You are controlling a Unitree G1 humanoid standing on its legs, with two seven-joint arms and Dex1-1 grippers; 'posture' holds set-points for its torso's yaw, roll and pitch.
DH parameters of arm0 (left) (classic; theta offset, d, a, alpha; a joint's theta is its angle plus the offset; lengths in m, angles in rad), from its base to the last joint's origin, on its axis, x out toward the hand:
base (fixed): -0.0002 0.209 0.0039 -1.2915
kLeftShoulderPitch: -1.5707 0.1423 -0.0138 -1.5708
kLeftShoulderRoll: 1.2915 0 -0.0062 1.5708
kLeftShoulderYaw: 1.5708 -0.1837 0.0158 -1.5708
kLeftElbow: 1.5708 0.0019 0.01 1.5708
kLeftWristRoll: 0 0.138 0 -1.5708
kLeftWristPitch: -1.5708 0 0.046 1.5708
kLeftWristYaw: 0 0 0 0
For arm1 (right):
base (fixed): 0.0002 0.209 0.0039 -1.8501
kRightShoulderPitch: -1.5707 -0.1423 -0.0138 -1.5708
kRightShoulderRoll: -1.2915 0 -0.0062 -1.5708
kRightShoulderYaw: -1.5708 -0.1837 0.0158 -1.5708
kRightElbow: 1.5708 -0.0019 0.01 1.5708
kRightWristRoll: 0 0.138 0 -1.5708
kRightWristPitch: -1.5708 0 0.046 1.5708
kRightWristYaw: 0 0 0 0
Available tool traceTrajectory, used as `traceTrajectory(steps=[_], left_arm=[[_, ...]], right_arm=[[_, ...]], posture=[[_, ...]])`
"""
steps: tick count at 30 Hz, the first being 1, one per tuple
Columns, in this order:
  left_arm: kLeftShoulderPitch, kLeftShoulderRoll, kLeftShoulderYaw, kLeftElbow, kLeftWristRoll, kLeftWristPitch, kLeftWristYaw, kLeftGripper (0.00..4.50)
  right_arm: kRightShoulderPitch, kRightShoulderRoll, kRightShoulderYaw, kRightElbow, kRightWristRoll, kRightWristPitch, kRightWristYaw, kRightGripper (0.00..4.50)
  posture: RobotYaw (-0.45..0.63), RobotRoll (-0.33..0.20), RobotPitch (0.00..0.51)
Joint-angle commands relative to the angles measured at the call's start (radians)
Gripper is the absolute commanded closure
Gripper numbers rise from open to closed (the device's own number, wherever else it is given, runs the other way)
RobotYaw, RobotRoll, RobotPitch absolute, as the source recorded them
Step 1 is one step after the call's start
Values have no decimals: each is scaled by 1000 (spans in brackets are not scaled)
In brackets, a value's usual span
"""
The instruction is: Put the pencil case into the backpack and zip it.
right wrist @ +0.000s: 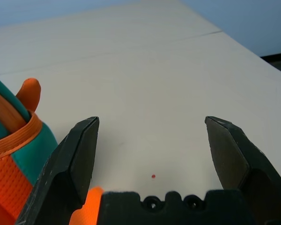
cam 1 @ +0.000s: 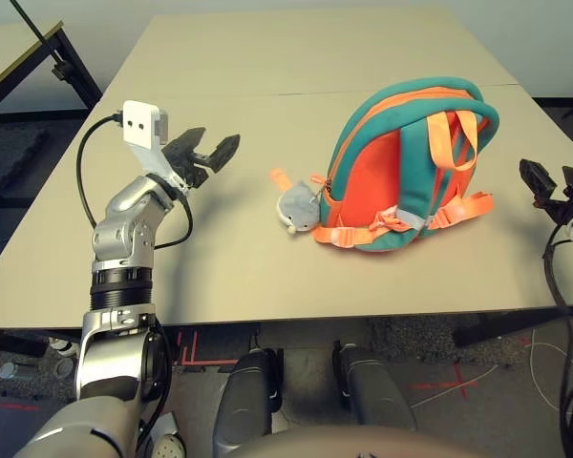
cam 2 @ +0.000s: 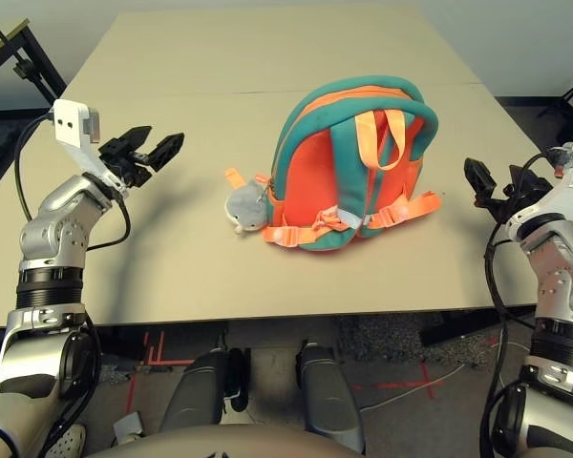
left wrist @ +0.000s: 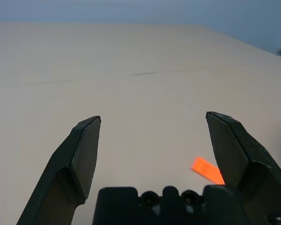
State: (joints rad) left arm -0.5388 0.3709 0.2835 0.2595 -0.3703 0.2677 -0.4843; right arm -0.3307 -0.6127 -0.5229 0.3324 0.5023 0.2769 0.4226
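Note:
The orange backpack [cam 1: 406, 172] with teal trim stands upright on the table, straps towards me, at centre right. Its grey-and-white plush animal [cam 1: 297, 209] rests on the table at its left side. The white pencil case is not visible in any view. My left gripper [cam 1: 210, 153] hovers open over the table's left part, well apart from the backpack. Beyond the backpack's right side, my right gripper [cam 2: 487, 188] is open too, with nothing between its fingers; an orange strap tip [right wrist: 30, 91] and the bag's edge show in its wrist view.
The beige table [cam 1: 296, 67] stretches far behind the backpack, with a seam across its middle. A dark-framed table [cam 1: 38, 52] stands at the far left. Cables and red tape marks lie on the floor beyond the near edge.

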Motion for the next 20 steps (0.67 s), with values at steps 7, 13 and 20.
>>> traceTrajectory(steps=[7,13,20], left_arm=[[59,-17,86,87,58,-176,204,0],[59,-9,109,140,71,-250,258,0],[72,-11,101,149,69,-274,269,0]], right_arm=[[-56,28,23,183,-73,-201,31,29],[-89,50,34,245,-94,-263,34,29],[-100,61,46,255,-99,-274,32,29]], posture=[[-147,0,130],[-134,0,127],[-127,0,128]])
